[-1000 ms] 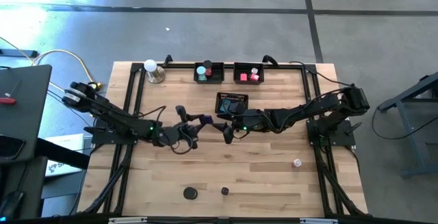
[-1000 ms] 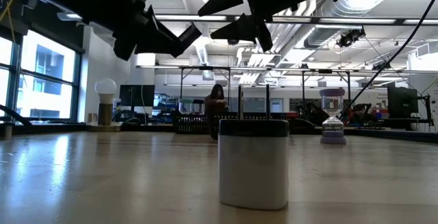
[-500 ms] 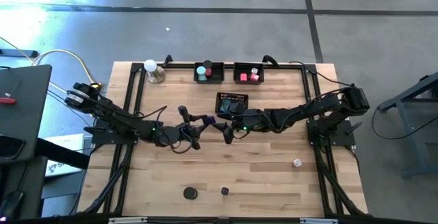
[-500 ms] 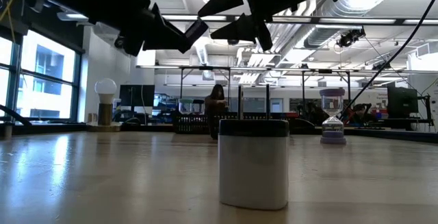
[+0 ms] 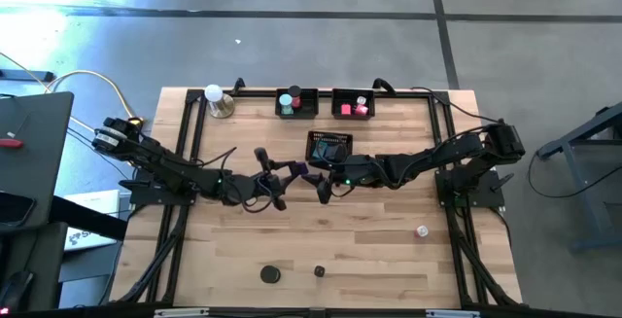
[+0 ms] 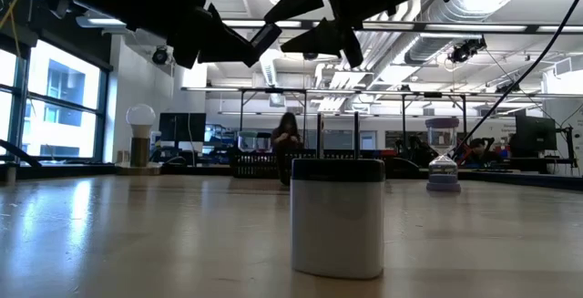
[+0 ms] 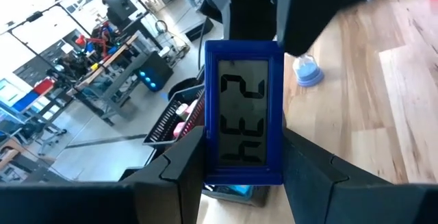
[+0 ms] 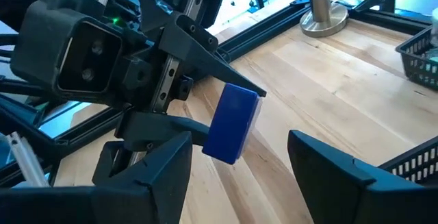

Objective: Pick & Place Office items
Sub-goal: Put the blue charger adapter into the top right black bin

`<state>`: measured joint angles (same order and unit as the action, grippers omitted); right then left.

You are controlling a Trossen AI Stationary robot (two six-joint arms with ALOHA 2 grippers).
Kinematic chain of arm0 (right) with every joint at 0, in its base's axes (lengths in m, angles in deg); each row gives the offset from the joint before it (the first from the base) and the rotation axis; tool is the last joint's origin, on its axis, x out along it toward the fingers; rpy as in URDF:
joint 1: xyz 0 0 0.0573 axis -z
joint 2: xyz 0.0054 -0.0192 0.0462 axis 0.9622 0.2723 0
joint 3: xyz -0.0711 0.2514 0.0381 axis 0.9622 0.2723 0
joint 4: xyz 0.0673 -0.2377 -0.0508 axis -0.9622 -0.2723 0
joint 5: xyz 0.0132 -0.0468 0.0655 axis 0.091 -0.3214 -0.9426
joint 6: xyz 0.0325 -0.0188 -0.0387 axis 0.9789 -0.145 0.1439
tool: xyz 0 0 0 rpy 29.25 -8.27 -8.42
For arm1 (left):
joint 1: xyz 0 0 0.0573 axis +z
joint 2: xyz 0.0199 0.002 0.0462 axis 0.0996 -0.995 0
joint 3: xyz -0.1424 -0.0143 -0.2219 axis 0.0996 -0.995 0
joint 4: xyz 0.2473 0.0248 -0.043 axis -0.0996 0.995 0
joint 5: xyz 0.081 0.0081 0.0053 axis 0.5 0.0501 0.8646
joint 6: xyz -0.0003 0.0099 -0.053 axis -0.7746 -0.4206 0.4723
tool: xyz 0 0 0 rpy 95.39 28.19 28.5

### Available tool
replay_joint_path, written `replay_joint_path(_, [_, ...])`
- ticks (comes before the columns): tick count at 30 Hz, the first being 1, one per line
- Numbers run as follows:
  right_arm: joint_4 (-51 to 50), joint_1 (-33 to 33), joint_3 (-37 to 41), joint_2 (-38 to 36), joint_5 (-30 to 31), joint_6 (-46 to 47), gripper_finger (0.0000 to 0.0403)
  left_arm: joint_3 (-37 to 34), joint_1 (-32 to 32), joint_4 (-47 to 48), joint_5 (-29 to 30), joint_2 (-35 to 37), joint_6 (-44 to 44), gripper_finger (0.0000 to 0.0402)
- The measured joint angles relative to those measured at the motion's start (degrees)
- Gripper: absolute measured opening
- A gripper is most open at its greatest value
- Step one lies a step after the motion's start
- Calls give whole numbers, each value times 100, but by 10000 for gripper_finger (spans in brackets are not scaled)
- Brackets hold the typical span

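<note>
A dark blue digital clock [image 7: 243, 111] with a grey display is held up over the middle of the table, my left gripper [image 5: 284, 175] shut on it. In the right wrist view the clock [image 8: 233, 122] juts out past the left fingers. My right gripper [image 5: 324, 190] stands open just to the clock's right, facing it, with nothing between its fingers [image 8: 157, 176]. Other office items rest on the table near its front edge: a black disc [image 5: 270, 274], a small dark piece [image 5: 319, 271] and a small sand timer [image 5: 422, 230]. My left gripper pinches the clock between its two fingers by its two long edges [image 7: 209, 166], at the end nearest the wrist. The fingers come roughly level from the table's left. The rest of the clock sticks out beyond the fingertips, clear of the table.
Three black mesh trays stand toward the far edge: one with teal and red pieces [image 5: 296, 102], one with pink-red pieces [image 5: 352, 104], and one nearer the centre [image 5: 330, 146]. A white ball on a metal base [image 5: 216, 99] stands at the far left. A white cylinder [image 6: 337, 216] stands close to the low camera.
My left gripper has tipped and rolled a little, carrying the blue clock slightly toward my right gripper. My right gripper has kept still and open.
</note>
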<state>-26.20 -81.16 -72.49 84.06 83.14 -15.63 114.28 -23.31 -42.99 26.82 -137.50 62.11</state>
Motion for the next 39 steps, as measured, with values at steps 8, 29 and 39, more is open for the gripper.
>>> replay_joint_path(8, [0,2,0,0,293,-13,230,0,62,-41,-8,0,-1,151])
replay_joint_path(29, [272,197,0,0,195,-404,230,0,252,-132,-55,1,-3,151])
replay_joint_path(39, [302,260,0,0,3,-448,230,0,250,-136,-55,2,-3,151])
